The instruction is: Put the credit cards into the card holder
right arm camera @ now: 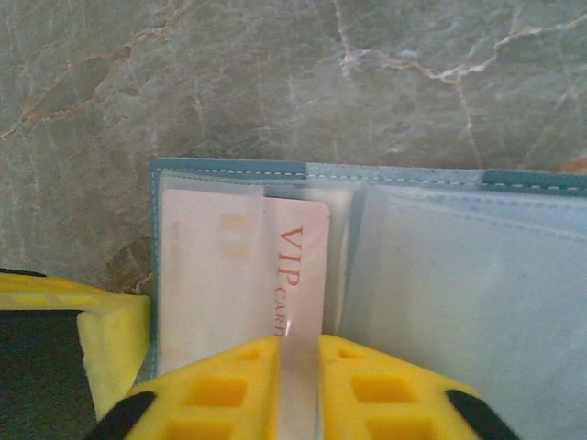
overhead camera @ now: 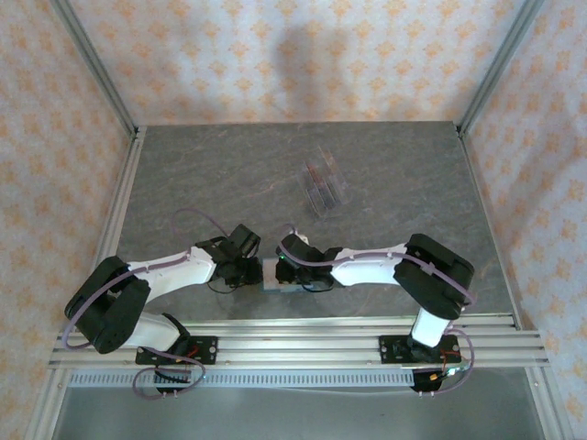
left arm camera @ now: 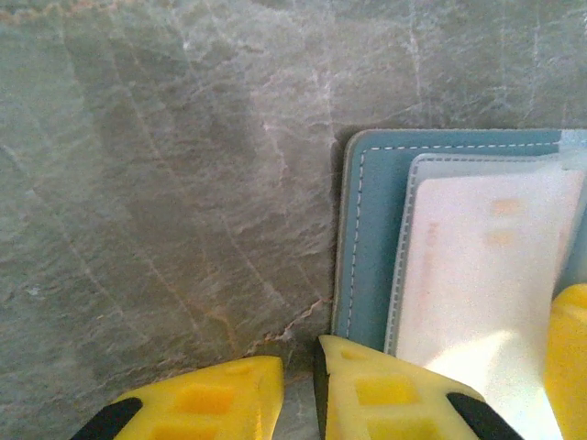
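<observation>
Yellow-fingered right claw [right arm camera: 300, 341] is opening slightly over the teal card holder [right arm camera: 532, 181]. A white, red-lettered VIP credit card [right arm camera: 298, 266] is sitting half-sleeved inside. The left claw [left arm camera: 301, 353] is standing nearly closed at the holder's edge, and I cannot tell whether it is grasping anything. Beyond, the grey table [overhead camera: 202, 174] is lying open, with a clear, red-streaked stack [overhead camera: 323, 183] resting well apart.

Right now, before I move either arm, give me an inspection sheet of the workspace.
Surface: grey veined table.
Job's things: teal card holder open between the grippers; VIP card at its clear sleeves, seating unclear.
Clutter: clear case mid-table, contents too small to tell.
Grippers: left gripper nearly shut at the holder's corner; right gripper nearly shut over the card's end; grips unclear.
Cables: purple cables loop along both arms.
Surroundings: patterned walls, metal frame.
</observation>
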Available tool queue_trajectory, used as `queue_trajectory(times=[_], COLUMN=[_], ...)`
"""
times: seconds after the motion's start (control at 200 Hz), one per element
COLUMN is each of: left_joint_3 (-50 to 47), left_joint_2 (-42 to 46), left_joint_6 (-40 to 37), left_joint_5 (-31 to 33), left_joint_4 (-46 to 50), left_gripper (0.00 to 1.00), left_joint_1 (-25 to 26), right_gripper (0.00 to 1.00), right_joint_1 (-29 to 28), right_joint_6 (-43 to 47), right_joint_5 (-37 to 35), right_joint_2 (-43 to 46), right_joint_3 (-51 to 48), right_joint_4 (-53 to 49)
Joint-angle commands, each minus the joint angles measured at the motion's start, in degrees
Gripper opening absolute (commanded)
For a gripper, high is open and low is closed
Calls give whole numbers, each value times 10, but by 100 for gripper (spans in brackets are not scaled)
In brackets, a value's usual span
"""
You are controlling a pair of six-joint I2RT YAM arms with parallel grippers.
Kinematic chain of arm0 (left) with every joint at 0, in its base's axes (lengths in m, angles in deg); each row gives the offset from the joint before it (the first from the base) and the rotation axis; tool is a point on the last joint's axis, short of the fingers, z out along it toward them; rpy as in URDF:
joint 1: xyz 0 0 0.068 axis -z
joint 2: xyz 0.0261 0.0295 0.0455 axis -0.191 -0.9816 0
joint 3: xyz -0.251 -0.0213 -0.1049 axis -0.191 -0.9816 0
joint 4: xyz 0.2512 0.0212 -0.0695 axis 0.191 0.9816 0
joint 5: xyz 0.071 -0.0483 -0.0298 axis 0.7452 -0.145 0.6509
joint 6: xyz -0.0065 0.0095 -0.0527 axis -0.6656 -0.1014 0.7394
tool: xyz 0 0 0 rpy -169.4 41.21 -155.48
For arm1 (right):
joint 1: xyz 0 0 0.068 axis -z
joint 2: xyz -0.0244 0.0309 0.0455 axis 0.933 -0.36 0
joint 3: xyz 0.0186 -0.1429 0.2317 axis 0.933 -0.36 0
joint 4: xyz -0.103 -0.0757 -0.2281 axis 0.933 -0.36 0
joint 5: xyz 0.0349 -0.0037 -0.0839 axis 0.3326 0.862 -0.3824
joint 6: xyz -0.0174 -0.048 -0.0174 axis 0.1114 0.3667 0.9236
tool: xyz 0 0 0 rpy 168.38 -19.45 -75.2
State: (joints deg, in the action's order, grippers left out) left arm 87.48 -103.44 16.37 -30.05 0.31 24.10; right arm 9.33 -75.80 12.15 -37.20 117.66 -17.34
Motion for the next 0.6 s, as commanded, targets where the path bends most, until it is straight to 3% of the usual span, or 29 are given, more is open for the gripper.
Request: queue_trajectory(times=[0.0, 0.255, 0.415, 0.596], left_joint_3=[-31, -36, -28, -33], left_joint_2=[-33, -24, -20, -15], left_joint_6=[1, -5, -11, 4], left_joint_5=[-3, 2, 1, -1], left_joint_4=[-43, -27, -16, -39], left_gripper=[22, 21, 22, 22], left_joint_1=[4, 4, 4, 5], right_gripper=[23, 37, 37, 28], right_joint_1=[2, 18, 24, 27], right_joint_6=[20, 74, 119, 162], right_joint_5=[5, -12, -38, -72], right_joint_2=[9, 76, 66, 44], right_joint_3=[24, 71, 130, 176], right_joint_4=[-21, -155, -252, -318])
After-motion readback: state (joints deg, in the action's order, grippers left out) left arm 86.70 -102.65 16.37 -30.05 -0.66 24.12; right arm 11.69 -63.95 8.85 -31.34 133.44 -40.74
